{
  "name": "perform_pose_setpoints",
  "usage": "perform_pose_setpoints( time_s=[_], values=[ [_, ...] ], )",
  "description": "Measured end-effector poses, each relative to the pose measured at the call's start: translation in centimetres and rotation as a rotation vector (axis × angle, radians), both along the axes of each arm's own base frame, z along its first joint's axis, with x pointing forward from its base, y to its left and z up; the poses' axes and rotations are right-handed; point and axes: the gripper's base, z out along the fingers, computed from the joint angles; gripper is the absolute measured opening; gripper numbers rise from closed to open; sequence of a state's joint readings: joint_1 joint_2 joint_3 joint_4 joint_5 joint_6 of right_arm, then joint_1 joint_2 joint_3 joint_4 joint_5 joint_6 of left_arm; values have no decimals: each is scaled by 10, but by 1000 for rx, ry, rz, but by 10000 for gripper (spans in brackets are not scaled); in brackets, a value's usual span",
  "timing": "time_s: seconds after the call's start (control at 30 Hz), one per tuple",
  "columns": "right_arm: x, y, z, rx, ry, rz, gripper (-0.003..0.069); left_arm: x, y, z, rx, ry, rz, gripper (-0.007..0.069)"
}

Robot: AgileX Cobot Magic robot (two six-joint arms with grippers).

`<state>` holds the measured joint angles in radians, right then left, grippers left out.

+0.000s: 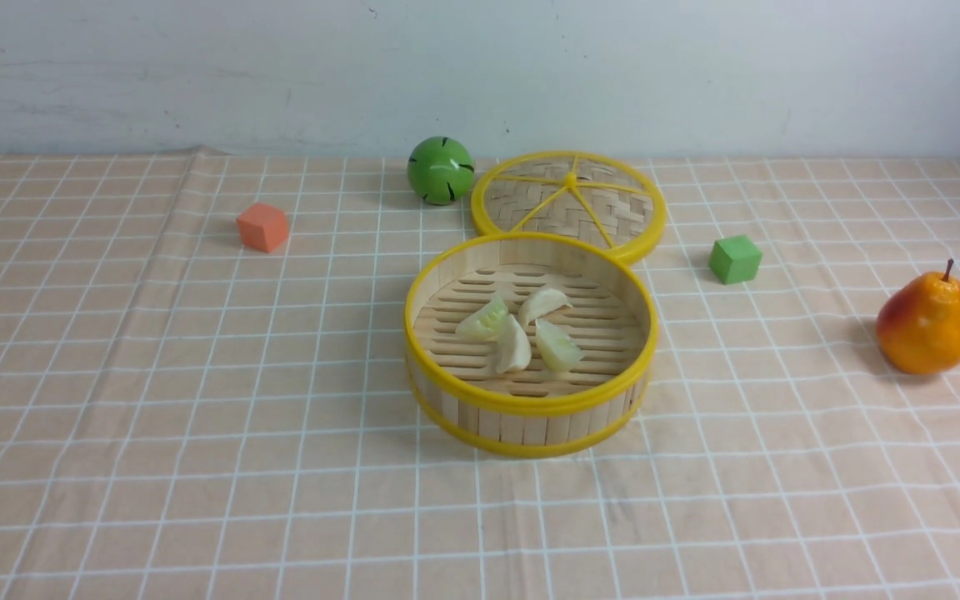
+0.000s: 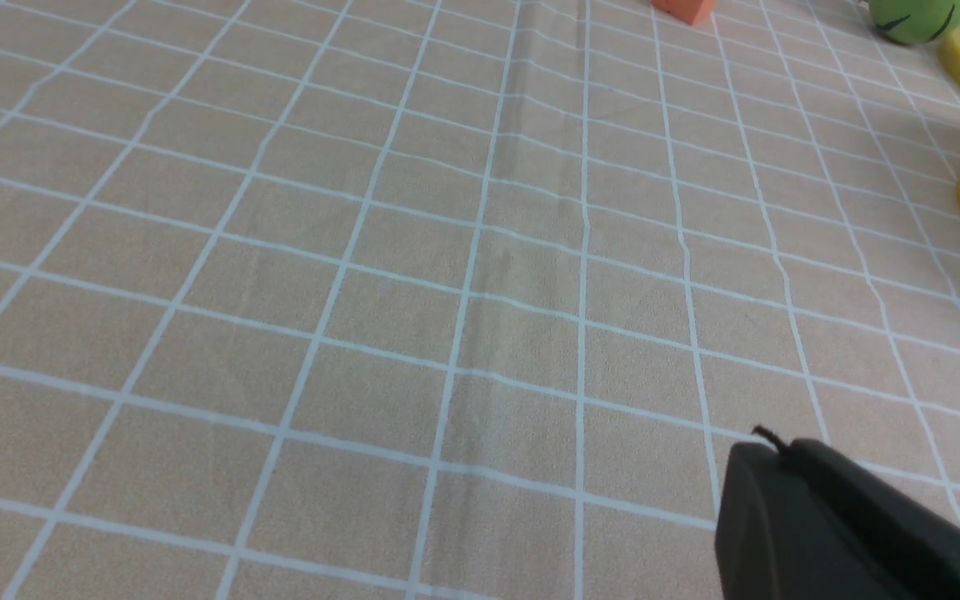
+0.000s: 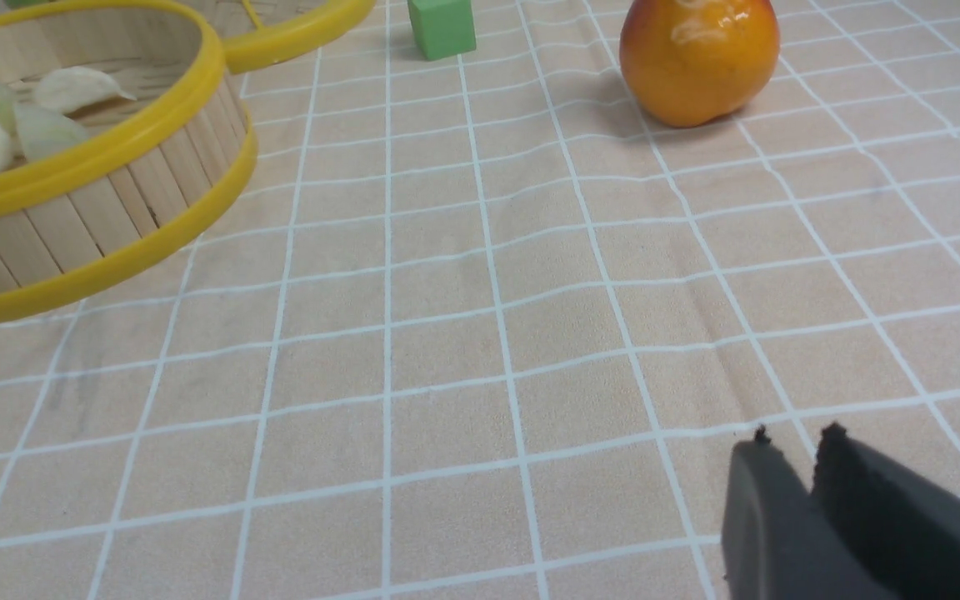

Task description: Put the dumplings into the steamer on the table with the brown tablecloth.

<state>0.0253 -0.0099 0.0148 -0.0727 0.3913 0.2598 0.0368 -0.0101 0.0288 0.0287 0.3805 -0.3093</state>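
Two grippers show only in their own wrist views, each at the lower right of its frame. The left gripper (image 2: 767, 446) has its jaws pressed together over bare brown tablecloth (image 2: 363, 292), holding nothing. The right gripper (image 3: 792, 442) shows a narrow slit between its dark fingertips (image 3: 759, 467), empty, hanging above the cloth, well apart from everything else. In the front view neither arm appears. At the centre of that frame stands the steamer (image 1: 532, 405), and all four dumplings (image 1: 522, 332) lie clustered on its slatted floor, two whitish and two pale green, touching one another. Just behind it, touching its far rim, lies the flat woven lid (image 1: 567, 204). A green ball (image 1: 441, 170) sits beside the lid on its left. An orange cube (image 1: 263, 227) rests at the upper left, a green cube (image 1: 734, 259) right of the lid, and a toy pear (image 1: 927, 321) stands upright at the far right of the table (image 1: 155, 500).
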Motion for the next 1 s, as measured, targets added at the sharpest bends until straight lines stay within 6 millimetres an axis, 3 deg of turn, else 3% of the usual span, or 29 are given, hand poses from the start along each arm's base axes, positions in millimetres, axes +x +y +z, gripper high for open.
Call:
perform_pose_setpoints(
  time_s=[1.0],
  values=[
    [0, 0, 0, 0, 0, 0, 131, 0, 0, 0, -2, 3, 1, -13]
  ],
)
